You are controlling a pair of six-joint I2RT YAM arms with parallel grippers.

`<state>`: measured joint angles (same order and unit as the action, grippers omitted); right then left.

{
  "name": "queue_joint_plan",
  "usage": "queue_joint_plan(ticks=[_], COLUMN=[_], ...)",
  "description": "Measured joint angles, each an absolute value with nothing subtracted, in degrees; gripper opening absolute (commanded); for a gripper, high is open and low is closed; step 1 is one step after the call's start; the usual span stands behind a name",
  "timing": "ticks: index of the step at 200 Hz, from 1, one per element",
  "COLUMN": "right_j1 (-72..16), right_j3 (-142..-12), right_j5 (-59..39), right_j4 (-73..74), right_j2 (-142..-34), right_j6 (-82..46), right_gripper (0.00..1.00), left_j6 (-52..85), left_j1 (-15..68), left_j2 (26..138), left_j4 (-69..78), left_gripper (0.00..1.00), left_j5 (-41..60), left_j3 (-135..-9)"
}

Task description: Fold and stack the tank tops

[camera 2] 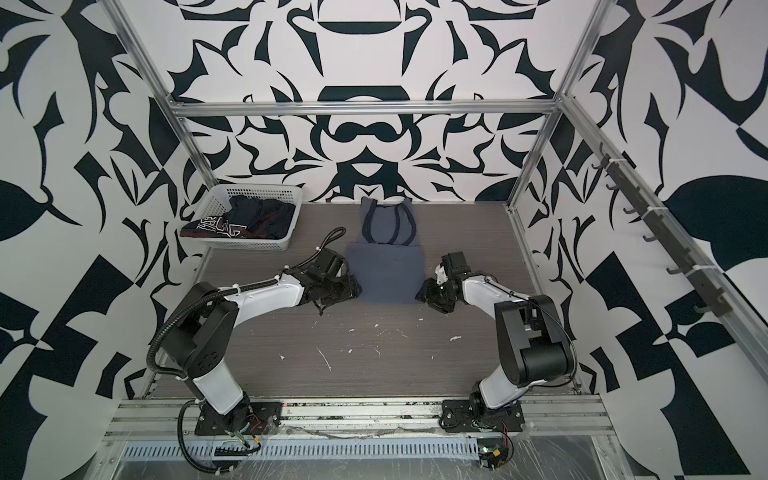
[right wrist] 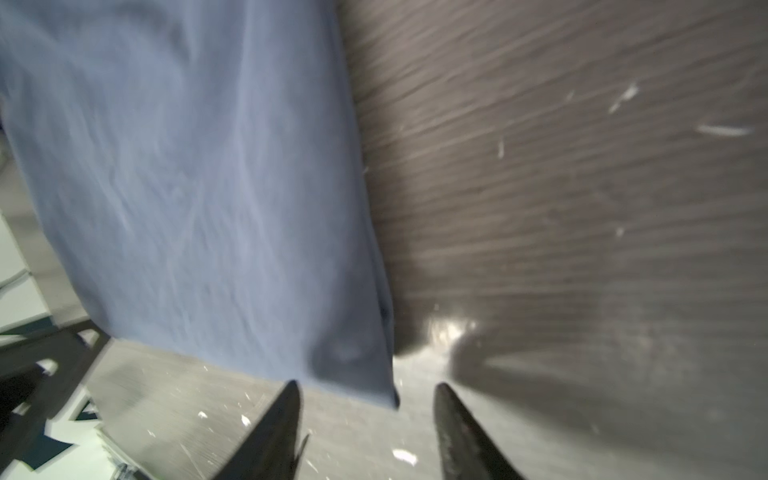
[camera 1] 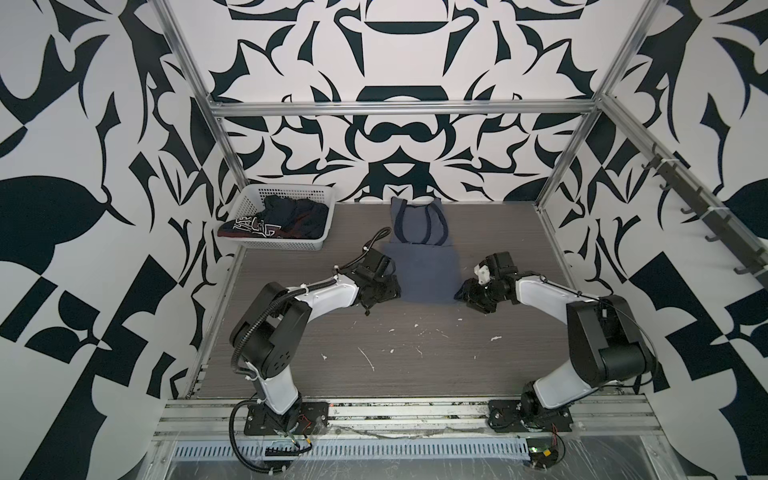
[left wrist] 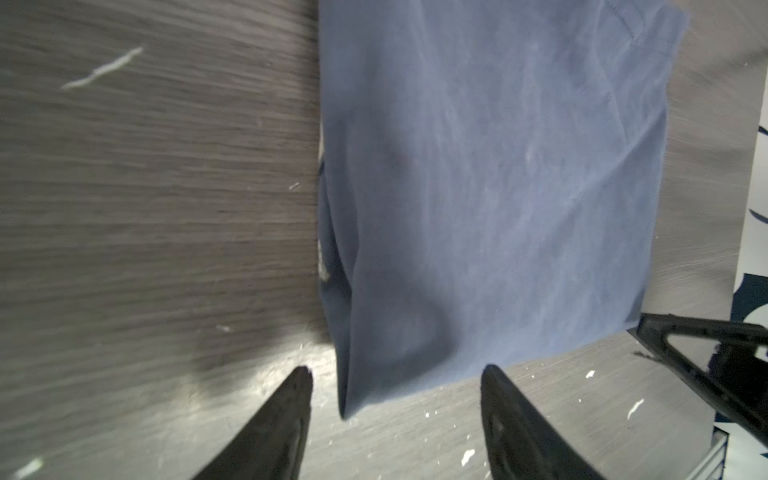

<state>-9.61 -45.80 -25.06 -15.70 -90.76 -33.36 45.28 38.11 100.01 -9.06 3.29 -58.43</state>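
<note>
The grey-blue tank top (camera 1: 419, 270) (camera 2: 388, 270) lies flat at the table's middle back, straps toward the rear wall and its lower part folded up over itself. My left gripper (camera 1: 395, 291) (camera 2: 355, 289) sits low at the fold's near left corner. In the left wrist view the gripper (left wrist: 397, 369) is open, and the cloth (left wrist: 478, 187) has its corner between the tips, unpinched. My right gripper (camera 1: 459, 293) (camera 2: 420, 293) (right wrist: 368, 384) is open the same way at the near right corner of the cloth (right wrist: 199, 187). The navy tank top (camera 1: 286, 220) (camera 2: 249, 220) lies crumpled in the basket.
The white perforated basket (camera 1: 291, 189) (camera 2: 257, 188) stands at the table's back left corner. White flecks and scratches mark the dark wood-grain table (camera 1: 395, 353) in front of the grippers. Aluminium frame posts stand at the back corners.
</note>
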Motion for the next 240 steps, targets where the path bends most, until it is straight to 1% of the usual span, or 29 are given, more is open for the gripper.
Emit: queue_joint_plan(ticks=[25, 52, 64, 84, 103, 134, 169, 199, 240], right_j1=[-9.3, -9.4, -9.3, -9.4, -9.4, -9.5, -9.9, -10.3, -11.9], right_j3=[-44.9, -43.8, -43.4, -43.2, -43.1, -43.1, -42.9, -41.7, -40.3], right_j5=[-26.5, -27.4, -27.8, -28.2, -28.3, -28.0, -26.7, -25.4, -23.7], right_j4=[-12.1, -9.3, -8.4, -7.6, -7.5, -7.9, -10.1, -14.1, -23.4], right_j2=[-92.6, -93.0, -93.1, -93.6, -93.9, -93.8, -90.3, -82.8, -68.3], right_j6=[-34.5, -35.1, -35.2, -35.7, -35.8, -35.8, -35.8, -35.7, -35.0], right_gripper=[0.44, 0.34, 0.29, 0.2, 0.11, 0.0, 0.0, 0.0, 0.0], left_j6=[45.9, 46.6, 46.9, 47.2, 47.4, 47.9, 48.1, 48.3, 51.2], left_j1=[38.1, 38.1, 38.1, 38.2, 38.2, 38.2, 39.6, 42.7, 49.4], left_j2=[101.8, 103.1, 103.3, 103.4, 103.6, 103.6, 102.9, 98.7, 85.8], left_j4=[-7.8, -7.5, -7.3, -7.0, -6.8, -6.6, -7.6, -9.8, -13.8], left_gripper=[0.53, 0.43, 0.38, 0.33, 0.23, 0.09, 0.0, 0.0, 0.0], left_j5=[4.0, 4.8, 5.1, 5.4, 5.6, 5.6, 4.1, 1.6, -2.7], left_j3=[-58.4, -58.4, -58.4, -58.5, -58.5, -58.6, -58.7, -57.9, -52.2])
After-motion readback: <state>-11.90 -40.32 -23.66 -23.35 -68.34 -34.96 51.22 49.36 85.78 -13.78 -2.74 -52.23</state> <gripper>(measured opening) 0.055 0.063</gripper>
